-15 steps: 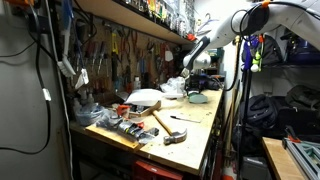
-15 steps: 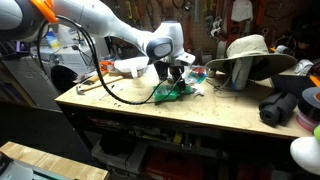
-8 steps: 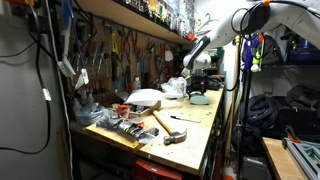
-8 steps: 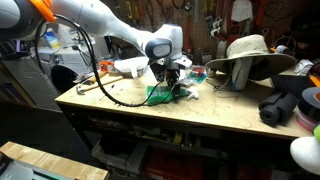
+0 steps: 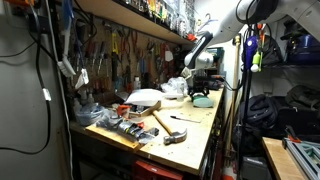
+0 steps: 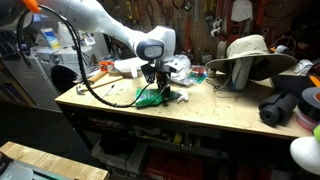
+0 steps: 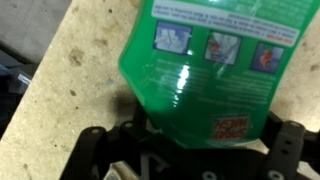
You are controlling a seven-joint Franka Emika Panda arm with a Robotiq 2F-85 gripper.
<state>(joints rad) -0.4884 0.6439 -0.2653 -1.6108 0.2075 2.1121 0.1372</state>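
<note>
A green plastic pouch (image 7: 205, 70) with printed pictures and a red label lies flat on the speckled workbench (image 7: 60, 90). My gripper (image 7: 188, 140) stands over its near end. The jaws are spread wide, one dark finger (image 7: 88, 148) off each side of the pouch. The pouch's end sits between them, with a gap on the left side. In both exterior views the gripper (image 6: 152, 80) (image 5: 200, 85) points down at the pouch (image 6: 150, 98) (image 5: 200, 98) on the bench top.
A wide-brimmed hat (image 6: 250, 55) and black gear (image 6: 285, 105) sit along the bench. A hammer (image 5: 165, 122), a white bowl-like object (image 5: 143, 98) and small parts lie at its other end. A crumpled white bag (image 6: 177, 67) is just behind the gripper. Tools hang on the wall.
The arm and gripper have slid sideways along the bench, leftward in the view with the hat, and the green pouch has shifted the same way with them. The jaws stayed wide.
</note>
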